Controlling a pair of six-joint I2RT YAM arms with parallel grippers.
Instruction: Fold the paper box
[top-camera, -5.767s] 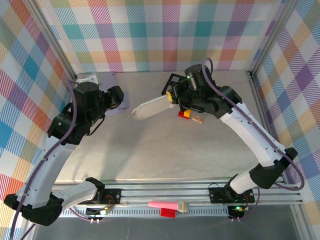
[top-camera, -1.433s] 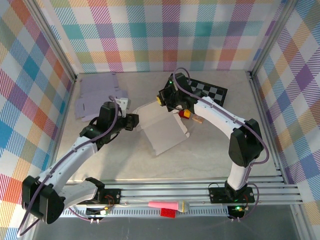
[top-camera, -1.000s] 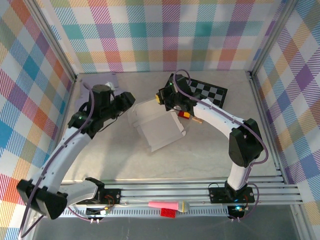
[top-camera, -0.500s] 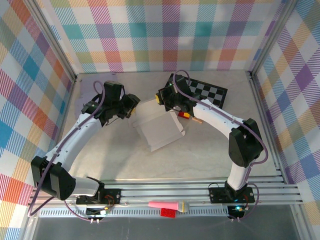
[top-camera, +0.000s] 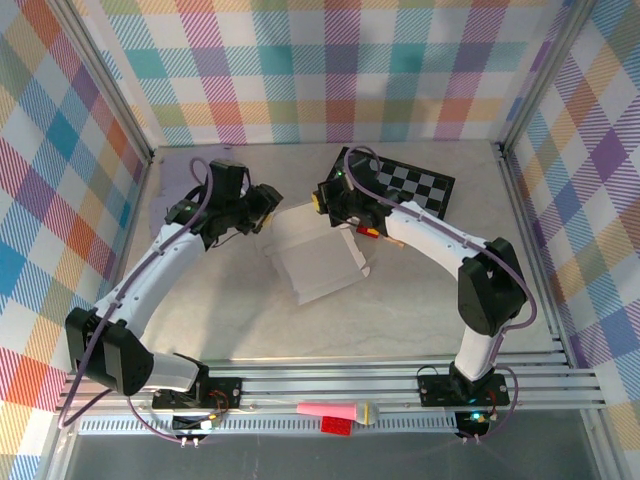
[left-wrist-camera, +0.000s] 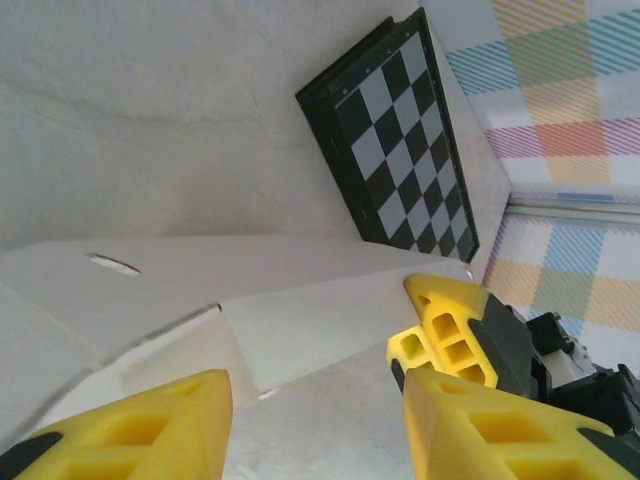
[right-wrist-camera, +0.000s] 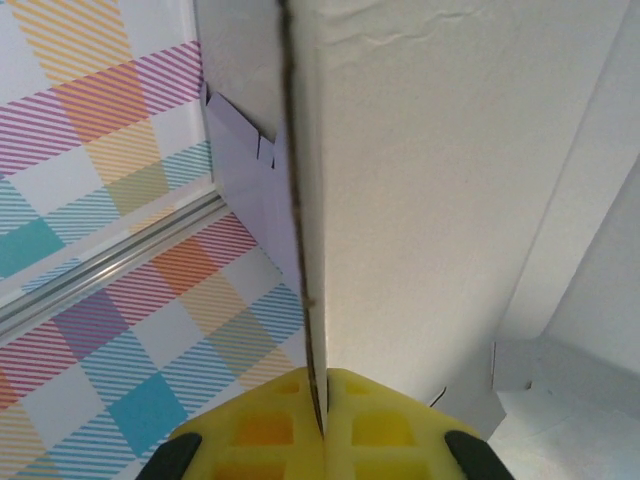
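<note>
Evidently light and easily creased, the paper box lies central on the worktop, best held by flap edges: right end effector pinches its far flap, left end effector spread beside it.

"The paper box?"
"Smooth matt white card, with a rough brownish cut edge."
"The fingers?"
"Dull yellow moulded plastic."
"The counter?"
"Pale, smooth, faintly veined like stone. The chessboard looks slightly glossy."

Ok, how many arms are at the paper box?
2. The left arm is at its left side; the right arm, at its far edge, has the right pincer shut on the paper box.
</note>
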